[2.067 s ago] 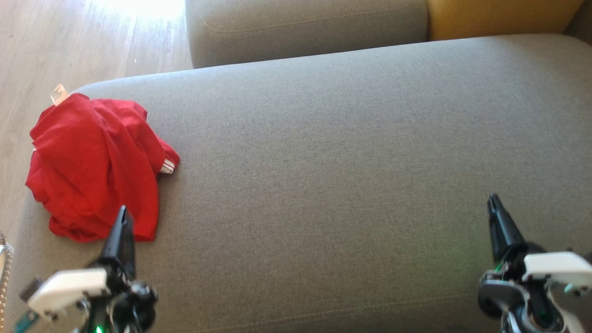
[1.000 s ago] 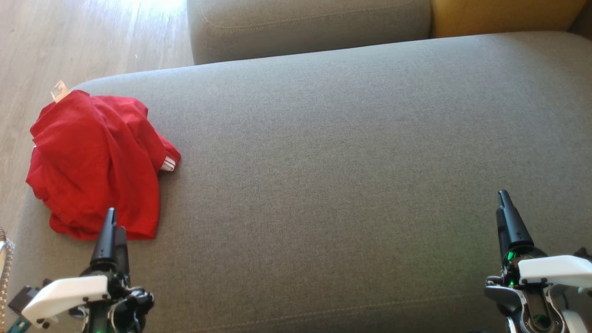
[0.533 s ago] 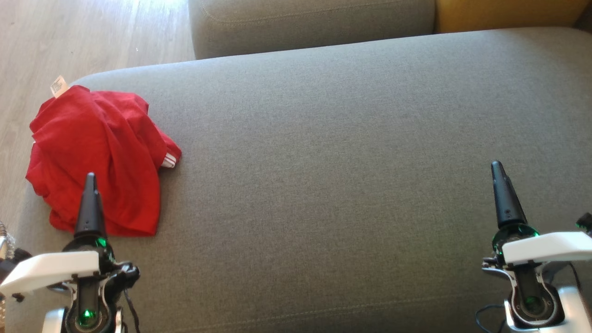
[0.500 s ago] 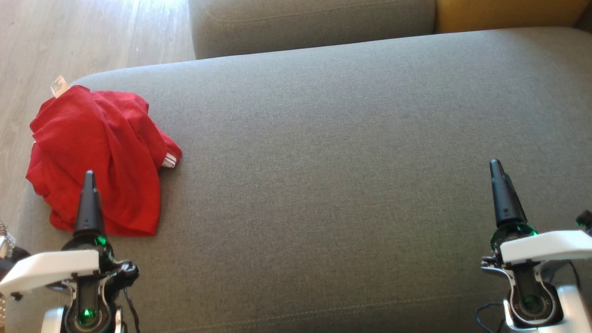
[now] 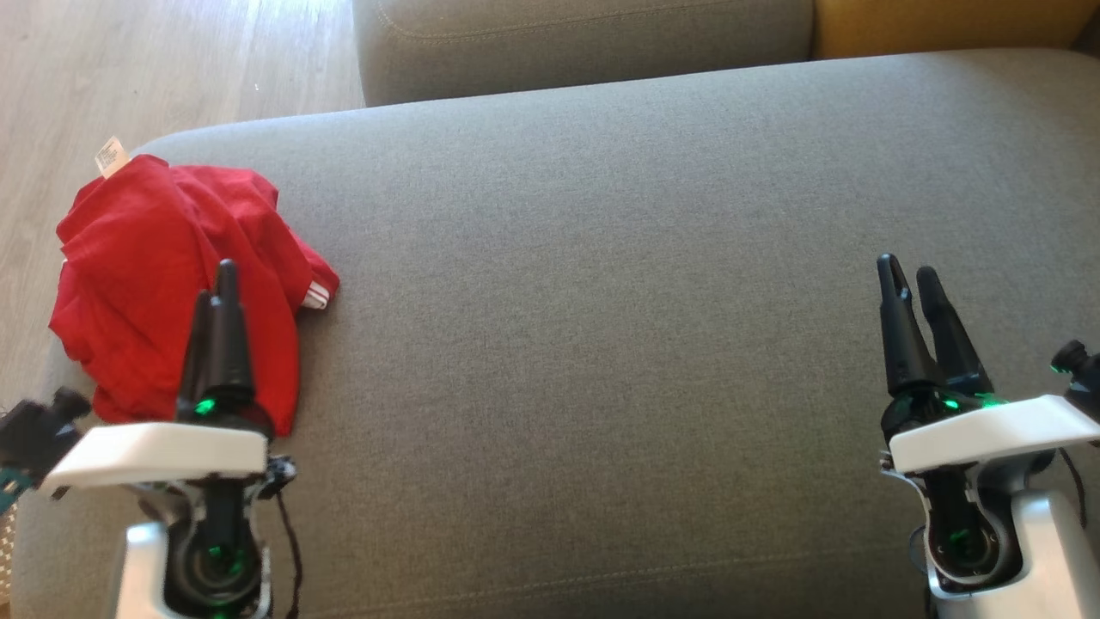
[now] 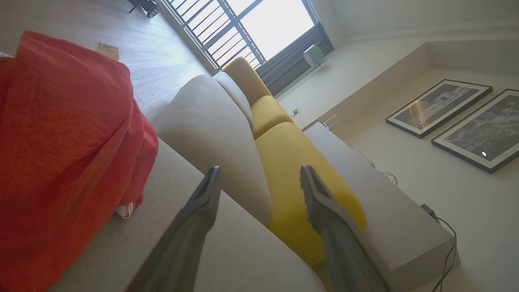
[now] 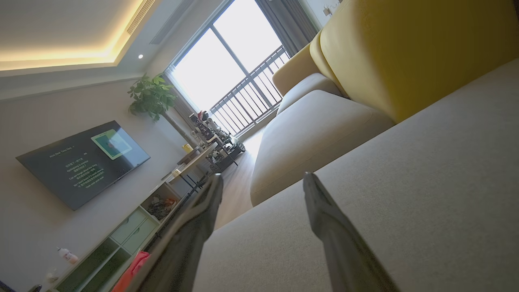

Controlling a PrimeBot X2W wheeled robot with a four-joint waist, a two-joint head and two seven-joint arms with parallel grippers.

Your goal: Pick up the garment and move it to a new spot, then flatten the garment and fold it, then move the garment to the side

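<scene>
Nearest the camera, the left gripper (image 5: 215, 282) stood at the lower left over the grey seat (image 5: 601, 327), its fingers spread wide with nothing between them, as the left wrist view (image 6: 260, 168) showed. In the head view its fingers overlapped the near right part of the garment (image 5: 137, 249). In the left wrist view the garment (image 6: 61, 142) lay off to one side of the fingers, and whether they touched the cloth could not be told. The right gripper (image 5: 905, 265) stood at the lower right over bare seat, well apart from the garment, also wide and empty in its wrist view (image 7: 262, 175).

The red garment lay crumpled in a heap on the seat's left end, at its edge. A white striped bit (image 5: 314, 297) poked out at its right side, and a pale tag (image 5: 109, 156) stuck out at its far corner.

Beyond the seat stood another grey cushion (image 5: 584, 43) with a yellow cushion (image 5: 937, 26) to its right. Wooden floor (image 5: 129, 69) showed at the far left.
</scene>
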